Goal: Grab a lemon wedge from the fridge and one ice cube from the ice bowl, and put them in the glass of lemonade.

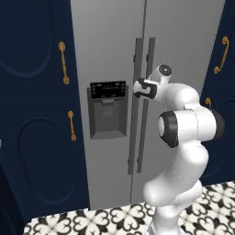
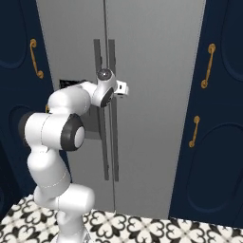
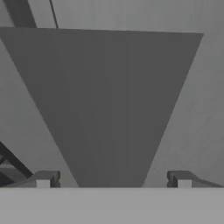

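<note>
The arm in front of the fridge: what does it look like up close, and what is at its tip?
The arm is made of glossy white, rounded segments linked by dark, round joints, with no loose cables showing. At its tip sits a small white tool with a dark band; the hand view shows two small grey fingertips standing wide apart.

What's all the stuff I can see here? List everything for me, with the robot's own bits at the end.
fridge: one, light grey, doors shut, straight ahead of the robot.
dispenser panel: one, dark, in the fridge's left door.
fridge handles: two, dark grey, long and vertical, side by side at the middle seam.
cabinets: navy, on both sides of the fridge.
cabinet handles: gold, several, vertical on the cabinet doors.
floor: black-and-white patterned tiles, at the foot of the fridge.
arm: one, white with dark joints, reaching up to the fridge handles.
gripper: one, open, close against the fridge front.
</note>
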